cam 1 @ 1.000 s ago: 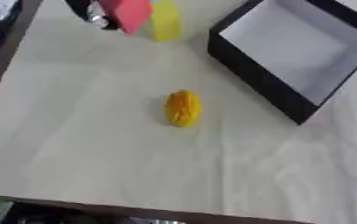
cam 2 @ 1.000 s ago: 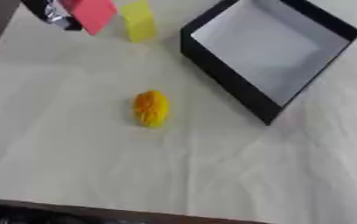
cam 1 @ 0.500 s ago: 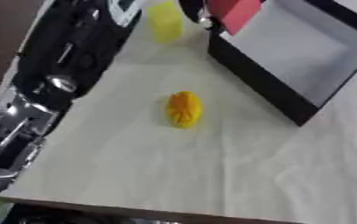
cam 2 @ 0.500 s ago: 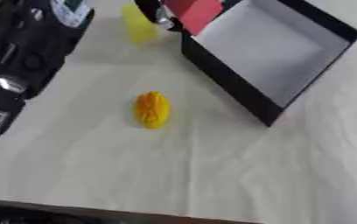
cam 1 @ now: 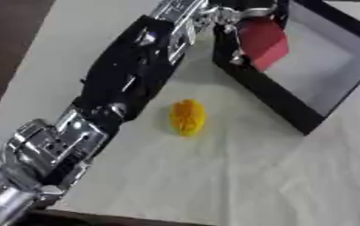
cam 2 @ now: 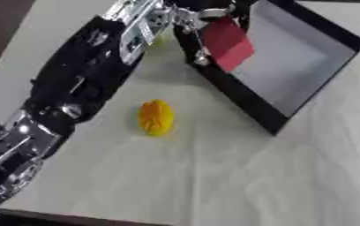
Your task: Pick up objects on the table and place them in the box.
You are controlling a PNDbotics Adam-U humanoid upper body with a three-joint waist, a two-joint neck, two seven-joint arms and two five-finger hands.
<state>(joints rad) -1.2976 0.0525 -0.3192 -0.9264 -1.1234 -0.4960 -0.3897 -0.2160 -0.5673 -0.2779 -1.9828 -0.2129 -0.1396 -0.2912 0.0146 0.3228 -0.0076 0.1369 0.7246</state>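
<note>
- The left hand (cam 1: pixel 241 15) reaches in from the left, with its long black and silver arm lying across the table (cam 1: pixel 214 176)
- Its fingers are curled shut on a red block (cam 1: pixel 264 42), pinching it near the top so the block hangs down
- The red block is up in the air, right over the near wall of the black box (cam 1: pixel 268 95), partly over the pale floor inside
- The step now looks like dropping the red block into the box
- To do it well, the hand should go a bit more over the middle of the box, so the block does not hit the wall and tip back out onto the table
- Then the hand should come down low and let its fingers go apart, so the block lands flat and does not bounce
- A yellow-orange bumpy thing (cam 1: pixel 188 117), shaped a bit like a little ball, lies on the table near the box, apart from the arm; it is not in the box yet
- A bit of something yellow (cam 2: pixel 161 40) peeks out behind the arm, too hidden to tell what it is
- The right hand does not show in either view
</note>
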